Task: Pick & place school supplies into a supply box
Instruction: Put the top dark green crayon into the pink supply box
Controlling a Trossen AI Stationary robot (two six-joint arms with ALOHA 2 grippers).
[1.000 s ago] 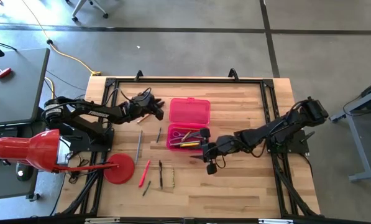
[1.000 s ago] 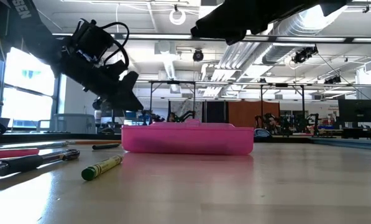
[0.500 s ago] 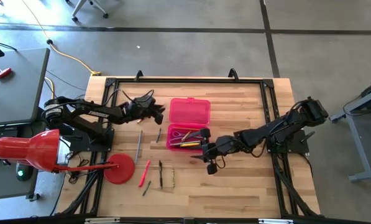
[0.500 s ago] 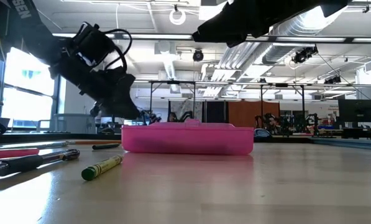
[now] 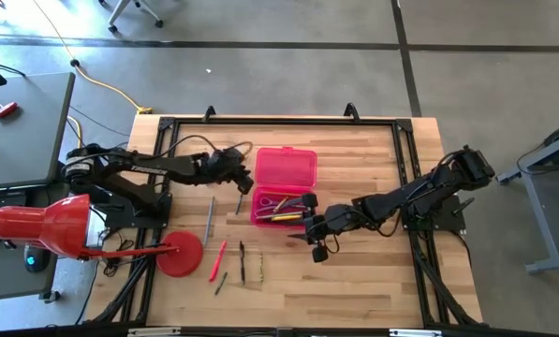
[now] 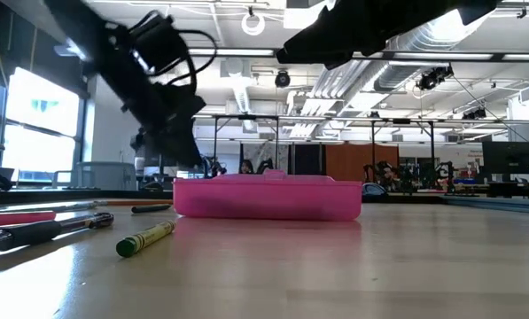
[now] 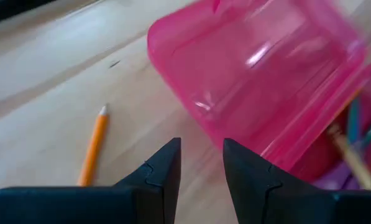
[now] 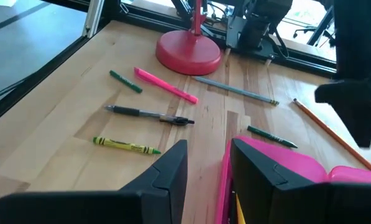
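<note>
The pink supply box (image 5: 285, 185) lies open, its lid (image 7: 253, 68) toward the far edge and its tray (image 5: 281, 207) holding several pens and purple scissors. On the wood lie an orange pencil (image 7: 93, 146), a grey pencil (image 5: 209, 215), a dark green pencil (image 5: 240, 201), a pink pen (image 8: 166, 85), a black pen (image 8: 149, 114), a yellow-green crayon (image 8: 126, 145) and a green crayon (image 8: 125, 81). My left gripper (image 5: 234, 168) hovers beside the lid's left edge, narrowly open and empty. My right gripper (image 5: 312, 232) waits near the tray's right near corner, narrowly open and empty.
A red lamp base (image 5: 180, 254) stands at the table's left near side, with its red head (image 5: 45, 229) off the table edge. A black frame (image 5: 279, 120) runs around the table. Bare wood lies right of the box and along the near edge.
My left gripper has moved a little toward the table's near edge, beside the left edge of the pink lid. The right arm has kept still. No object has moved.
</note>
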